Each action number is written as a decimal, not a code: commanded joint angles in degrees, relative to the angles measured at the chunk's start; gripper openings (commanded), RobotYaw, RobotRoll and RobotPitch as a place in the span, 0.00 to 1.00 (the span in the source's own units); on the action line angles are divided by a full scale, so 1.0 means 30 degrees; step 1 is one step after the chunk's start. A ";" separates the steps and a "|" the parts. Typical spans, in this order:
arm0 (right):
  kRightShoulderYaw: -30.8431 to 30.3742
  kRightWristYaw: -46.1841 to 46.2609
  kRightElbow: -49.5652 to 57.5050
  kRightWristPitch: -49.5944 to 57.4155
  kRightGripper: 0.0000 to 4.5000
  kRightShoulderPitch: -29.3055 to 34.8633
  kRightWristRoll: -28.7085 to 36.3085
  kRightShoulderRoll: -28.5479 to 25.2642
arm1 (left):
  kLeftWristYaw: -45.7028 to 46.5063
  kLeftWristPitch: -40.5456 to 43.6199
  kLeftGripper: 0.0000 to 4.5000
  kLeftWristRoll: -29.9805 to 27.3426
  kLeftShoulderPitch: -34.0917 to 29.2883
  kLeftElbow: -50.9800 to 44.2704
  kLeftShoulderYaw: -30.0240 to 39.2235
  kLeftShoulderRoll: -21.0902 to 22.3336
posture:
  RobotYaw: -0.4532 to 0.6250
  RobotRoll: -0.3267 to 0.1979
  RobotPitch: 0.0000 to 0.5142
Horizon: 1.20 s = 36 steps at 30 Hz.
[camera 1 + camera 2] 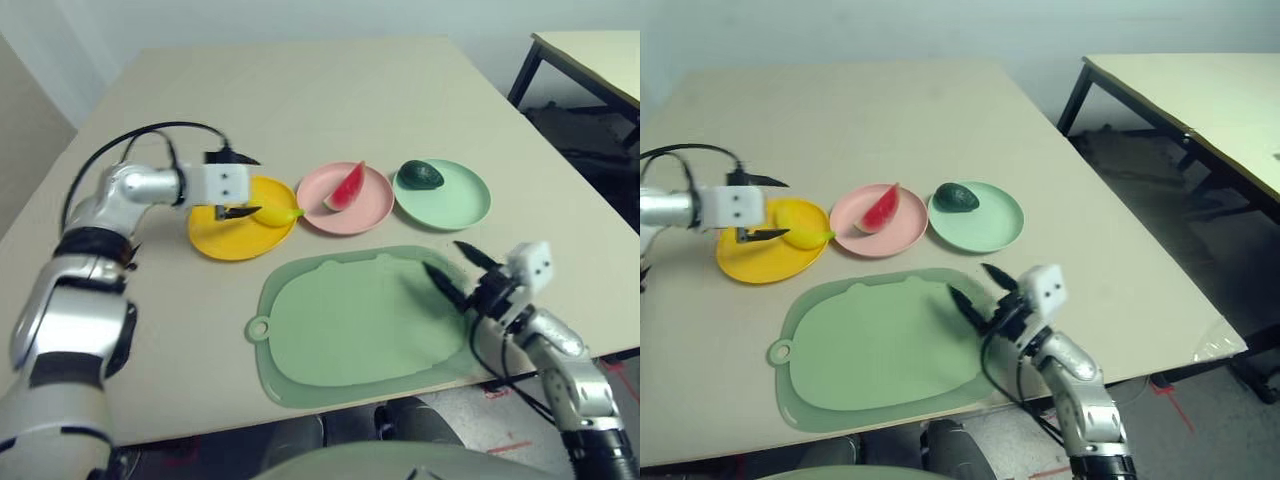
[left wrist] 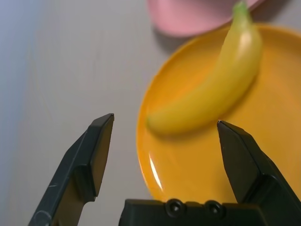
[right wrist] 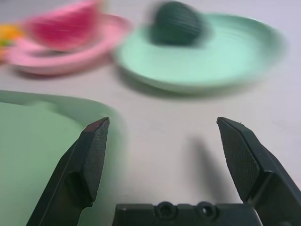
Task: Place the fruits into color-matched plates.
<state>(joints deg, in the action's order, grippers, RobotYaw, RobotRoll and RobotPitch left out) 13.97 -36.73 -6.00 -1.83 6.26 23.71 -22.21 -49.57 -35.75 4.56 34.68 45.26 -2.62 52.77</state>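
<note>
A yellow banana (image 1: 278, 215) lies on the right side of the yellow-orange plate (image 1: 222, 240), its tip over the rim. My left gripper (image 1: 243, 186) hovers open just left of the banana, nothing between its fingers (image 2: 96, 150). The watermelon wedge (image 1: 347, 187) rests on the pink plate (image 1: 370, 208). The dark green avocado (image 1: 421, 175) sits on the mint green plate (image 1: 460, 200). My right gripper (image 1: 458, 268) stands open over the right edge of the green mat, holding nothing.
A large green mat (image 1: 350, 325) with a ring tab lies near the table's front edge. A second table (image 1: 590, 60) with black legs stands at the far right, past the table's right edge.
</note>
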 commanded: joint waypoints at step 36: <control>0.3082 -0.3565 -1.6989 -1.0777 1.00 -0.5502 -0.1960 -0.4353 | 1.0569 1.3129 0.99 -0.6575 -1.6307 -1.5326 0.9644 -0.8967 | 0.51 0.62 0.02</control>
<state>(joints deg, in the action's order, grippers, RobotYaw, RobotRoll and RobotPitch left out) 24.09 -46.97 -56.81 -33.36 -10.11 18.35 -35.89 -17.75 3.00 -15.55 -13.58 0.07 26.83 26.15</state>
